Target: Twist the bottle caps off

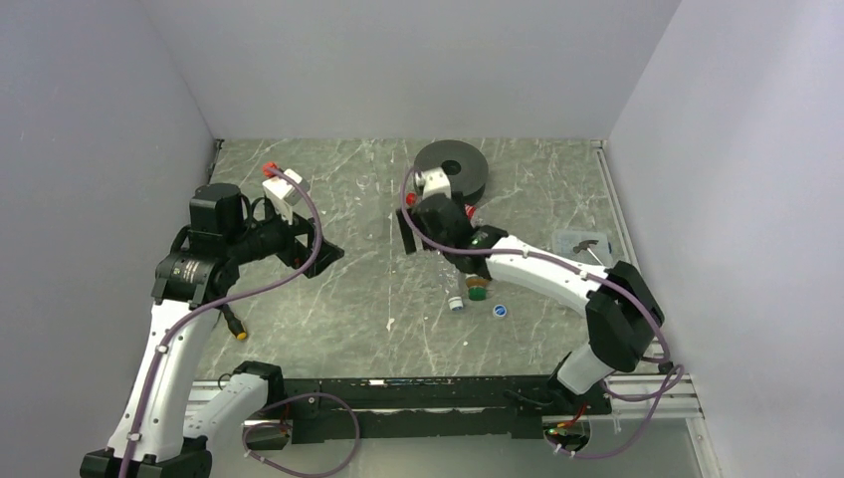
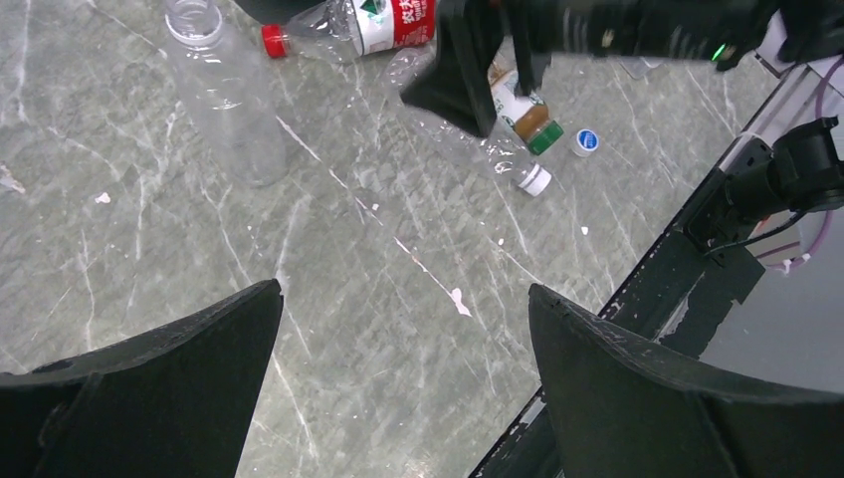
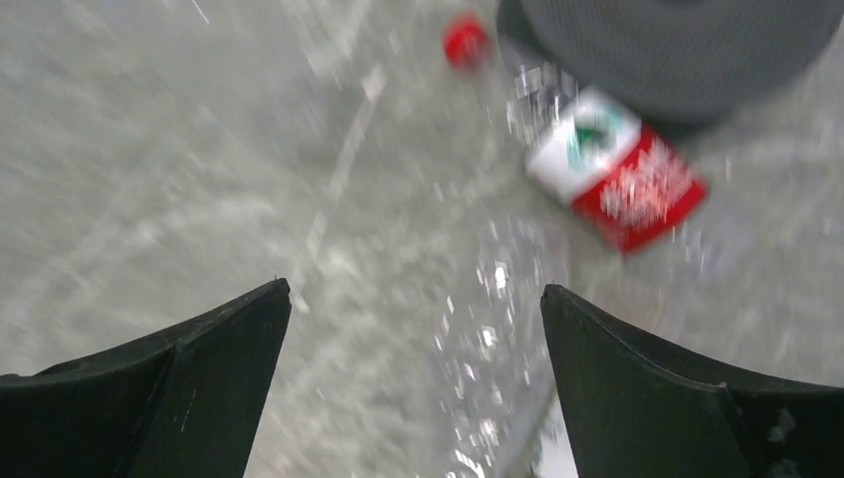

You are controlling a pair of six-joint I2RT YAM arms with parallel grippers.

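My left gripper point(image 2: 403, 299) is open and empty, above bare table, left of the bottles point(image 1: 326, 255). My right gripper point(image 3: 415, 294) is open and empty, hovering over the bottle group point(image 1: 409, 235). The red-label bottle point(image 2: 358, 22) lies on its side with its red cap point(image 2: 274, 40) on; it also shows blurred in the right wrist view point(image 3: 617, 169). A plain clear bottle point(image 2: 227, 95) stands uncapped. The amber bottle point(image 2: 523, 112) has a green cap point(image 2: 544, 137). A second clear bottle point(image 2: 498, 154) has a white cap point(image 2: 535, 179) and lies below my right fingers point(image 3: 498, 339).
A loose blue-and-white cap point(image 2: 586, 142) lies near the amber bottle point(image 1: 500, 311). A black round disc point(image 1: 453, 164) sits at the back centre. A clear tray point(image 1: 582, 244) lies at the right. The black rail point(image 1: 418, 393) runs along the near edge.
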